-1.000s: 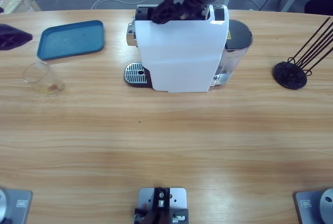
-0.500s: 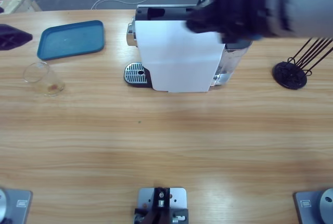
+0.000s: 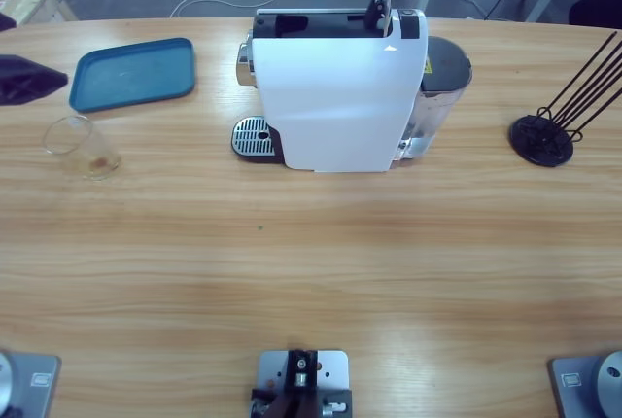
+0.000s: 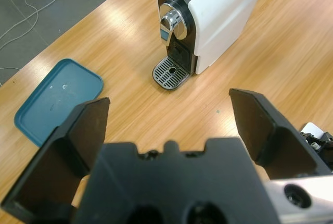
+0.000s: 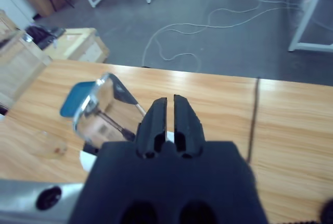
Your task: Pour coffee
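- Long wooden table (image 3: 311, 262), cables trailing on the grey floor behind it; white coffee machine (image 3: 335, 97) sits at the far middle, lever up.
- Glass (image 3: 83, 148) stands far left, near side of the blue tray (image 3: 131, 73), with only a brownish trace of coffee (image 3: 98, 161) in it.
- Left gripper (image 4: 171, 114) hangs over the left end, jaws wide apart, empty.
- Right gripper (image 5: 166, 122) is up high, jaws pressed together, holding nothing.
- Looks like prep stage: next is probably pushing that lever down with the right gripper.
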Robot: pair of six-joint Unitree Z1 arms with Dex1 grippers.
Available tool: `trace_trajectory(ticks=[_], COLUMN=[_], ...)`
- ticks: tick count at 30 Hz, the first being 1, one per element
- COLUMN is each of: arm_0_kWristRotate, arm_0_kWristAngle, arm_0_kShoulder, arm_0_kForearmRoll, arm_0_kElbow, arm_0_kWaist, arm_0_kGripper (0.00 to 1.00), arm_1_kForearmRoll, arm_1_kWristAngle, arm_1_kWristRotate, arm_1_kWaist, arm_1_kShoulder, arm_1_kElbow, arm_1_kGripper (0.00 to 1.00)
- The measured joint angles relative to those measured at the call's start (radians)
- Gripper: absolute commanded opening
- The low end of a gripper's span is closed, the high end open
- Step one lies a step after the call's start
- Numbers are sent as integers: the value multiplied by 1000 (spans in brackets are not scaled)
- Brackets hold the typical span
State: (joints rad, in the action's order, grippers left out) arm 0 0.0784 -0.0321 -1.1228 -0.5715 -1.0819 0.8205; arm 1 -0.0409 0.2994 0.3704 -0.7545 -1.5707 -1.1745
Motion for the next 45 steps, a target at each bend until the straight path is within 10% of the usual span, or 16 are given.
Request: trace_trajectory(ticks=[45], arm_0_kWristRotate=[0], arm_0_kWristAngle=[0], arm_0_kShoulder=[19], arm_0_kForearmRoll=[-6], arm_0_kElbow=[36], arm_0_kWaist=[8], arm_0_kGripper=[1000], arm_1_kForearmRoll=[-116], arm_1_kWristAngle=[-75], arm_1_kWristRotate=[88], arm_1_kWaist=[-171], arm_1_kShoulder=[-307], arm_1_kElbow=[-111], arm_1_kGripper=[0])
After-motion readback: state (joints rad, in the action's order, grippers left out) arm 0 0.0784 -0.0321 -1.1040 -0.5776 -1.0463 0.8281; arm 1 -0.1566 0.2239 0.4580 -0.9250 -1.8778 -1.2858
